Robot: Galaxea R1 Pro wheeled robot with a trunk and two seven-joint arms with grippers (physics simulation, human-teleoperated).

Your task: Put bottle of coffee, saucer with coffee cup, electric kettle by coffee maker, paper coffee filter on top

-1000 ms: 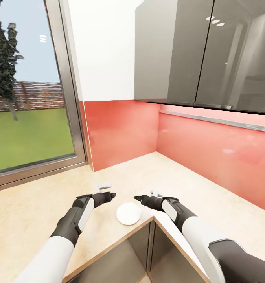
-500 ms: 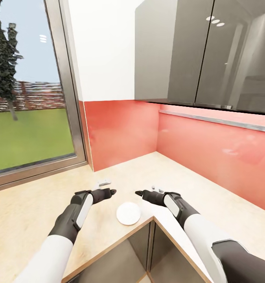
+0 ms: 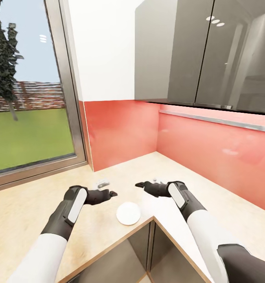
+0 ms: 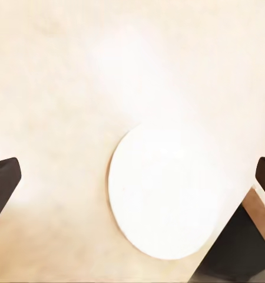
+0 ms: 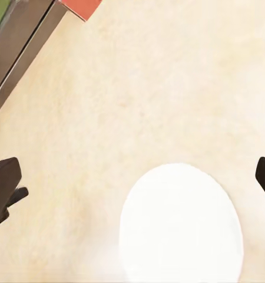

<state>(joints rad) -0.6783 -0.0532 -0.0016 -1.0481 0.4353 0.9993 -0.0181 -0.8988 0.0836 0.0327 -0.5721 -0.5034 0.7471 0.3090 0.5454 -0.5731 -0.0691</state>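
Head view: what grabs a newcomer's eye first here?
A flat round white disc lies on the beige countertop near its inner corner edge. The left gripper and right gripper hover either side of it, fingers spread. Behind, a glossy red backsplash meets a big window.

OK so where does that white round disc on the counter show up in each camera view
Head view: the white disc lies on the countertop near its inner corner edge, between both arms.
Left wrist view: disc centre-right, beside the dark corner gap.
Right wrist view: disc at lower centre.
Shared landmark: the beige countertop.
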